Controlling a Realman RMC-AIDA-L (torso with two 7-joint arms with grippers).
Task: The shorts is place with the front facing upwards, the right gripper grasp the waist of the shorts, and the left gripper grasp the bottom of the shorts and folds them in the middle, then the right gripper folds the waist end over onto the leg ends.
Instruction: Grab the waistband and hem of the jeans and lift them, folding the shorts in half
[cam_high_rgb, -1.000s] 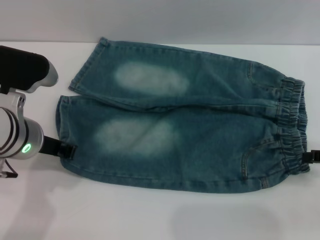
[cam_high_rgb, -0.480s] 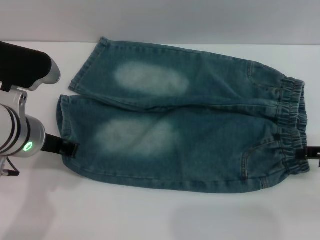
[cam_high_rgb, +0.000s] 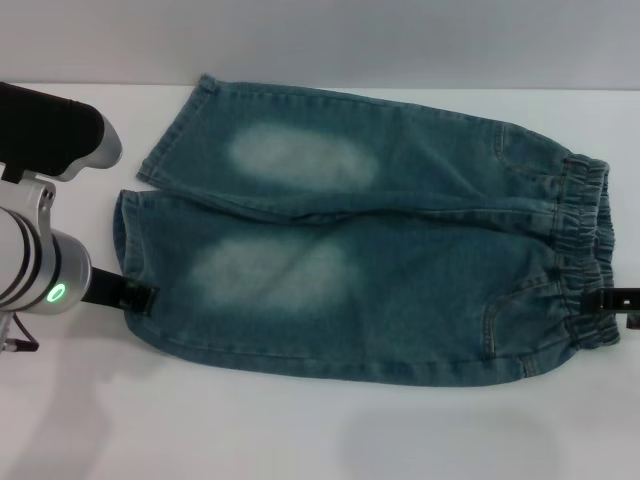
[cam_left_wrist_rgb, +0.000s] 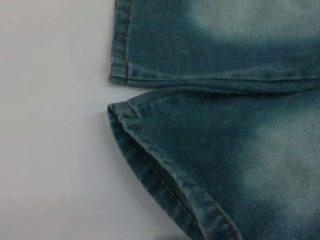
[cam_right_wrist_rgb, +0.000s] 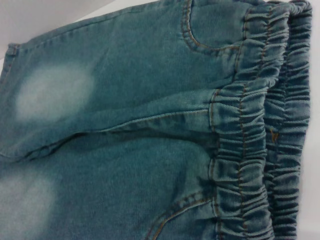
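- Lying flat, front side up, on the white table (cam_high_rgb: 300, 430): the shorts (cam_high_rgb: 400, 280), blue denim, spread lengthwise across the head view with one leg nearer the robot and the other farther off.
- The waist (cam_high_rgb: 585, 250), a gathered elastic band, sits at the robot's right end; the right wrist view shows its ruffles close up (cam_right_wrist_rgb: 250, 150), with a curved stitched pocket seam just beside it.
- The bottom of the shorts (cam_high_rgb: 128, 240), two flat stitched hems, sits at the robot's left end; in the left wrist view the two hem corners (cam_left_wrist_rgb: 120, 100) lie near each other with a narrow strip of table between them.
- Two pale faded oval patches, one on each leg: the far one (cam_high_rgb: 300, 155), the near one (cam_high_rgb: 270, 270).
- The left gripper (cam_high_rgb: 140, 298), black, on a white wrist with a green light, is at the near leg's hem, its tip touching the denim edge. Whether it pinches the cloth or rests released cannot be told.
- The right gripper (cam_high_rgb: 605, 298), only its black tip showing at the view's right edge, lies against the near part of the waist band. Whether it is clenched on the band cannot be told.
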